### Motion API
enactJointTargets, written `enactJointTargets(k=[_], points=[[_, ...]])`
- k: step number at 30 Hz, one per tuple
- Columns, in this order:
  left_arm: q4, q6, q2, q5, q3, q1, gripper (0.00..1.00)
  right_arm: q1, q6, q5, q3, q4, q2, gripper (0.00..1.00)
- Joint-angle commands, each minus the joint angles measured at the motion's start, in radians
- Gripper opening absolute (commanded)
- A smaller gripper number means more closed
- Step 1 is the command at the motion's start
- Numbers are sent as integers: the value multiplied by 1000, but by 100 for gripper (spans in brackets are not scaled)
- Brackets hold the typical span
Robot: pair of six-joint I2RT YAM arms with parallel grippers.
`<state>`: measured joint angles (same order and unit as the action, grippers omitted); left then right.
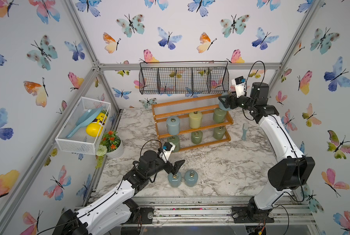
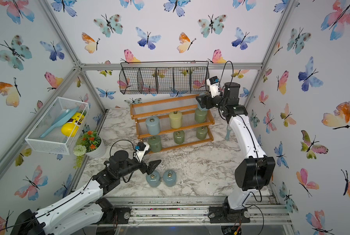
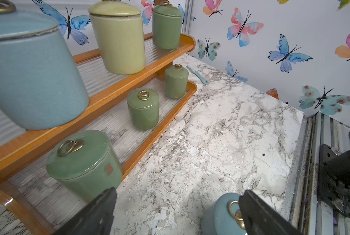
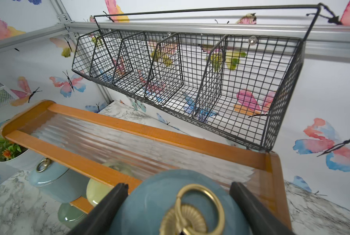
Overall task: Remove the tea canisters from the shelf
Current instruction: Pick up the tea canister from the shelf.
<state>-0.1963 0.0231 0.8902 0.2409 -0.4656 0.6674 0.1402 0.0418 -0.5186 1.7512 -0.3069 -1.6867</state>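
Step in hand: getting the top-tier can off the shelf (image 1: 192, 101). R jaws are clenched on the held blue can (image 4: 149, 201) at the right end of the top tier, one jaw either side of the lid w/ the ring pull between them. Whether its base has cleared the ribbed panel can't be told. L jaws are released, spread wide and empty, hovering just over the front-left can (image 1: 174, 182), which stands on the counter (image 1: 220, 168) right beside the front-right can (image 1: 191, 178), both blue. In the L wrist view one jaw sits right by that ring pull; contact unclear. On the shelf's mid tier stand the mid blue (image 1: 173, 125), the yellow can (image 1: 195, 119) and the mid green (image 1: 219, 115). The bottom tier holds three more: low-left green (image 1: 175, 140), low-mid green (image 1: 196, 137), low-right green (image 1: 219, 132). So approx. a third done: two off, one in grip, six to go. Next move for R, as a judgement: lift only enough to clear the tier's front rail, since the basket (image 1: 184, 81) hangs close above. It should then draw toward the front and set down on bare counter, away from the comb (image 1: 244, 131) and the front pair. The glaze looks slick, so the grip must hold. L probably backs off, then goes for a can at the shelf's left end.
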Motion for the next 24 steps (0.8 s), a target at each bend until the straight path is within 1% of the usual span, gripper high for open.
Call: enactJointTargets(k=[1,6,9,17,24], points=[[7,-9,-26,-7,-22,-4,98,12,-17,-46,-31,75,77,72],[9,-11,-42,-14,-14,-6,98,45,-12,-43,-171,96,170,71],[21,-14,-44,-17,-20,-8,98,80,9,-10,-265,97,232,71],[46,-17,-38,-9,-36,-15,98,142,-80,-6,-642,303,414,72],[58,-2,-45,0,-40,-15,98,217,-115,11,-886,402,507,72]])
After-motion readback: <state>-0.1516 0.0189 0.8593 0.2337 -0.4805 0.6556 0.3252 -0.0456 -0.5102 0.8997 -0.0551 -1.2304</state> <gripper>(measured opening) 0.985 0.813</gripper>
